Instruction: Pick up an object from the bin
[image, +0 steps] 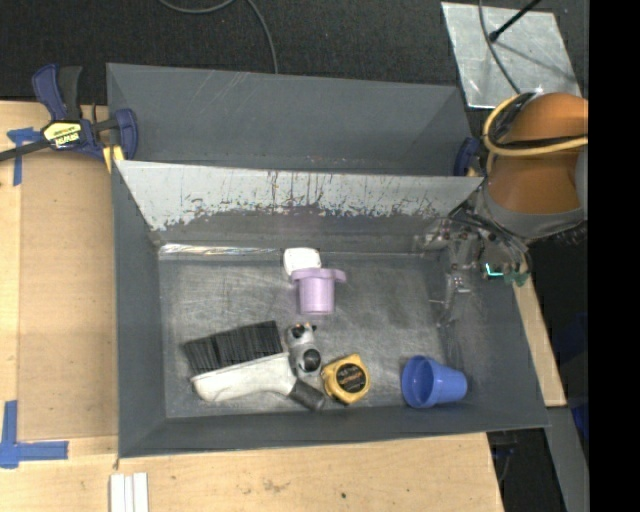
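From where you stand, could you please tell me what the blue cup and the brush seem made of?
The cup looks like plastic: even opaque blue, smooth, with a slight sheen. The brush has a white handle, probably moulded plastic and fairly matte, and black bristles, straight dense strands, perhaps synthetic; I cannot tell for certain.

Six loose items lie on the floor of the bin (200, 290).

1. A lavender plastic piece (318, 290) stands toward 12 o'clock of the floor's middle. A white cap (301, 261) touches it at its 11 o'clock.
2. A brush (245, 380), with black bristles above a white handle, lies at 8 o'clock.
3. A small silver-and-black object (303, 352), kind undetermined, sits against the brush's 3 o'clock end.
4. A yellow tape measure (346, 378) lies at 5 o'clock, just beside item three.
5. A blue cup (431, 383) lies on its side at 4 o'clock. Its mouth faces 9 o'clock, and it is apart from the rest.
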